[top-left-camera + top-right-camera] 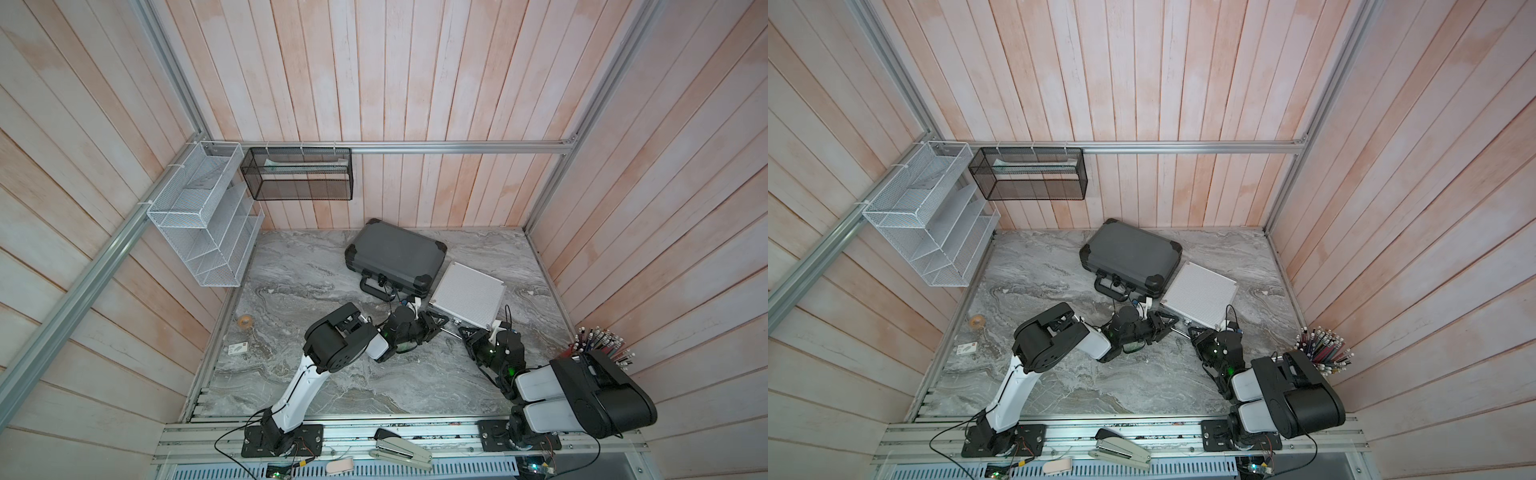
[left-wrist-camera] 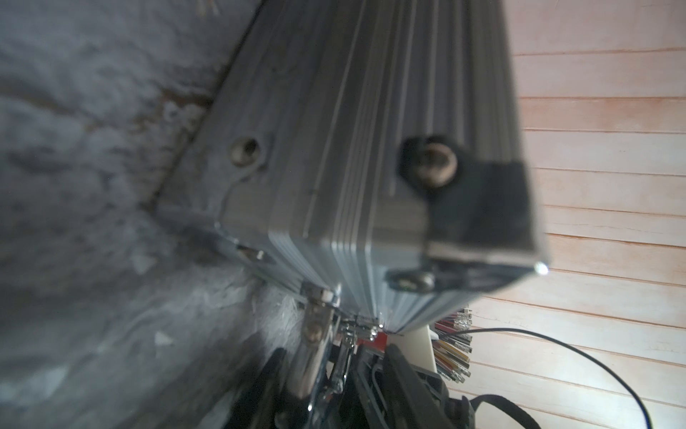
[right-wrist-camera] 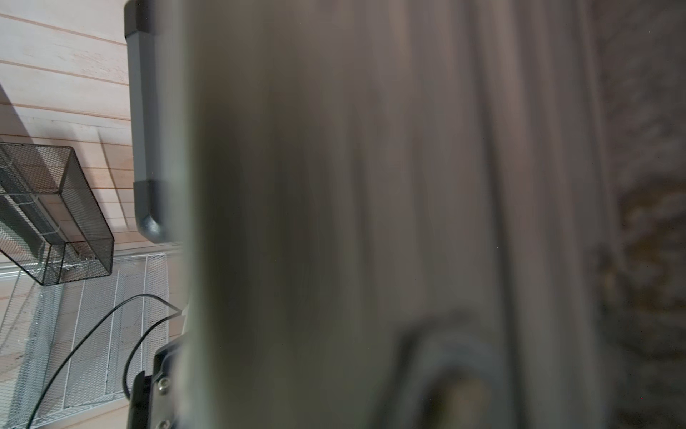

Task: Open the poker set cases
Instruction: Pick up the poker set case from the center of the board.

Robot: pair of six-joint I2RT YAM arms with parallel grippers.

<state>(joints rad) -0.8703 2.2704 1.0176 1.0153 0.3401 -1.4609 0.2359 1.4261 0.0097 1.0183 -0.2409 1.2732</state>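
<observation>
Left end effector [image 1: 435, 323], right end effector [image 1: 468, 332] at silver case [image 1: 467, 296]; grip unclear

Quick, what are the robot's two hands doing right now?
Left gripper: around handle of silver case, grip unclear.
Right gripper: cannot tell.

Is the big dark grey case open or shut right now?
Shut. In both top views the dark grey case lies flat with its lid down on its base; no gap or inside shows.

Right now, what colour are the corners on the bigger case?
The corners are black on the dark grey case; clearest in a top view.
</observation>
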